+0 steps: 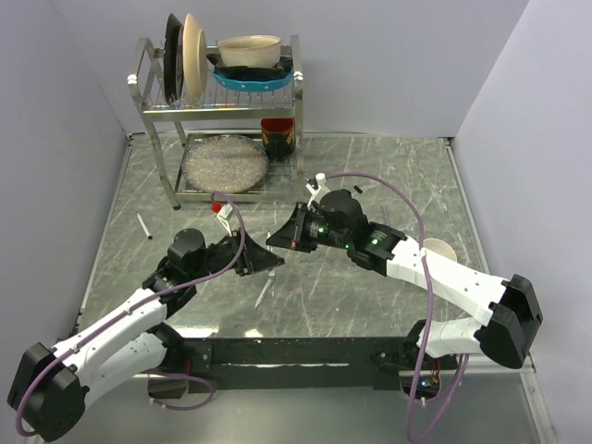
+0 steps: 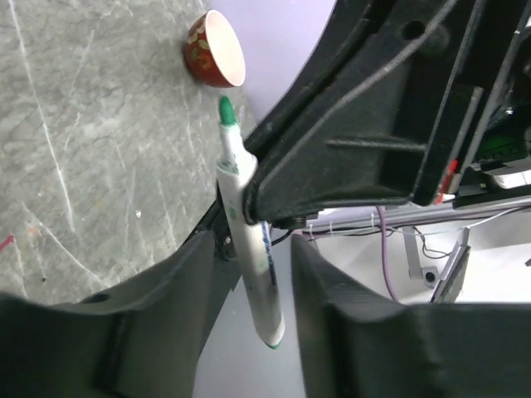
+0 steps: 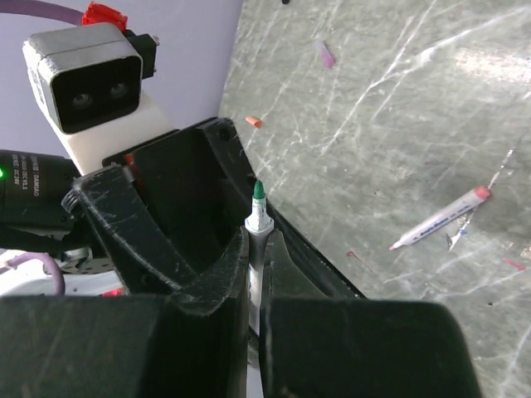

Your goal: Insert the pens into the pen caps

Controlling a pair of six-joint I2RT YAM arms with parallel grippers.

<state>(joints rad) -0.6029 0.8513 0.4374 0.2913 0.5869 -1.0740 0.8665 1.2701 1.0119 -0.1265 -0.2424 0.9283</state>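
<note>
Desk [image 1: 370, 185]: grey marbled top, with both your arms reaching in over its middle. Dish rack [image 1: 148, 102] at the far edge, well apart from the work.

Right gripper [image 3: 257, 257]: fingers closed tight on the green pen [image 2: 253, 265], pinching the whitish barrel just below the collar. The bare green tip sticks out past the fingers with no cap on it.

Left gripper [image 1: 270, 261]: nose to nose with your right one above mid-desk, fingers apart. In the left wrist view the pen's tail end hangs in the gap between them. Whether either finger touches the barrel is hard to tell from that angle.

Red cup [image 2: 214, 51]: upright on the desk, white inside visible to the left wrist camera.

Pink-ended pen [image 3: 440, 217]: flat on the desk below the grippers, free of both.

Third pen [image 1: 145, 226]: flat on the desk at the left, near the rack's leg.

Pink cap [image 3: 326, 55] and red cap [image 3: 254, 122]: loose on the desk, apart from each other and from every pen.
</note>
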